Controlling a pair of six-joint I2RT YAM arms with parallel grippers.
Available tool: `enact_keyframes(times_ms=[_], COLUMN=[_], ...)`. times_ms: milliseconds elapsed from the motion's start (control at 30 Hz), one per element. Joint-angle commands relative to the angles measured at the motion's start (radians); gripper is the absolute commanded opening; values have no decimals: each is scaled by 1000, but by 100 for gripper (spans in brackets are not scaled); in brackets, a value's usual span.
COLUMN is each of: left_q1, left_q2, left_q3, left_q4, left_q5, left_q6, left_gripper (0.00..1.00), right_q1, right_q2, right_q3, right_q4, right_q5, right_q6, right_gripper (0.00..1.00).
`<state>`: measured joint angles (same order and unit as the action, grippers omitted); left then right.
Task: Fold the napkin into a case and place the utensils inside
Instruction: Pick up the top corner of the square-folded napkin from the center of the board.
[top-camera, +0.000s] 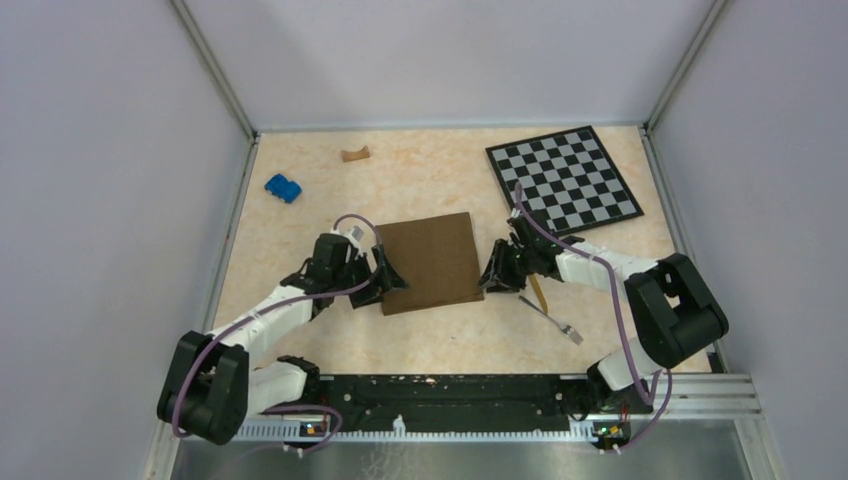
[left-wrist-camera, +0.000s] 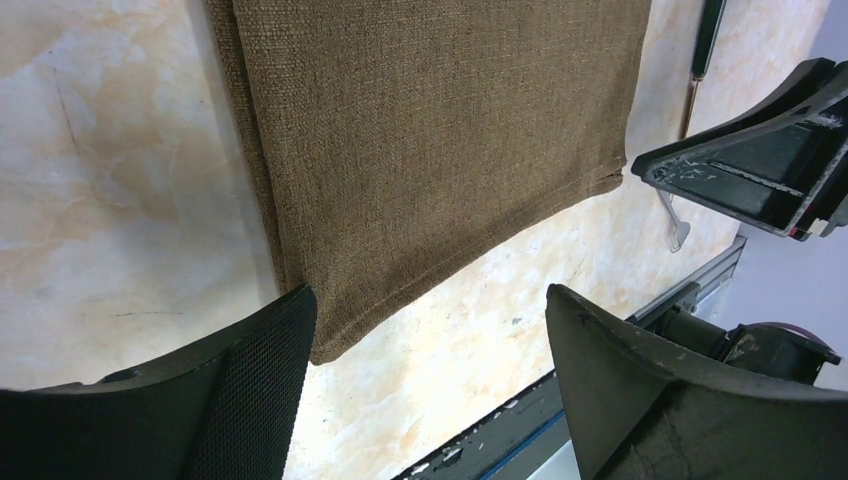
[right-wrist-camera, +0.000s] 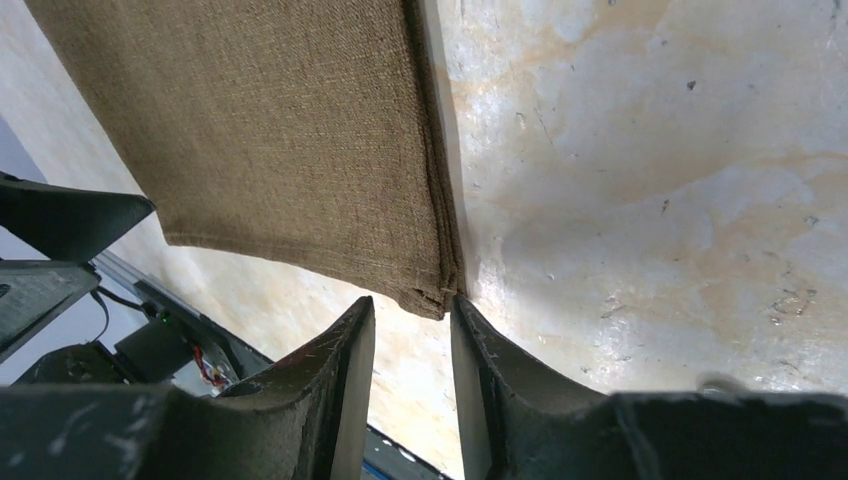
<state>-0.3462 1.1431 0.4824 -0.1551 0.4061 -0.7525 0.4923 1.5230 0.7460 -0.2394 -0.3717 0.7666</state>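
Napkin (top-camera: 430, 262) lies folded into a layered brown rectangle mid-table. The left gripper (left-wrist-camera: 428, 300) gapes wide around its near-left corner, not touching. The right gripper (right-wrist-camera: 412, 305) stands narrowly parted at the near-right corner, unclamped. Fork (top-camera: 555, 320) and thin yellow stick (top-camera: 538, 292) lie just right.

Robotics laboratory test cell. Indicators: plain panel walls (top-camera: 100, 150) on aluminium frame posts (top-camera: 215, 70) enclose the table (top-camera: 430, 170). Two cabled arms (top-camera: 270, 315) mount on a slotted rail (top-camera: 470, 392). A checkerboard (top-camera: 563, 180) lies flat on the table.
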Motion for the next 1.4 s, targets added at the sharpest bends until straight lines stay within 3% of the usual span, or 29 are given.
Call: enact_keyframes(times_ms=[0,367,867,1367], left_q1=[0,-1,-1,-1], left_q2=[28,32,-12,-27], left_q3=[-11,-28,-5,-4], left_q4=[64,48,-1,-10], left_q5=[13,-9,-35,-48], left_q6=[2,5,27,34], left_gripper=[88,87,89,89], right_q1=[-6,-6,1,12], right_q2=[-17,27,37,46], right_q3=[-9,-11,-13,-14], right_q4=[42,93,83,202], right_q5=[-9,-21,6,-103], right_q6=[16,20,4,72], right_gripper=[34,29,34,30])
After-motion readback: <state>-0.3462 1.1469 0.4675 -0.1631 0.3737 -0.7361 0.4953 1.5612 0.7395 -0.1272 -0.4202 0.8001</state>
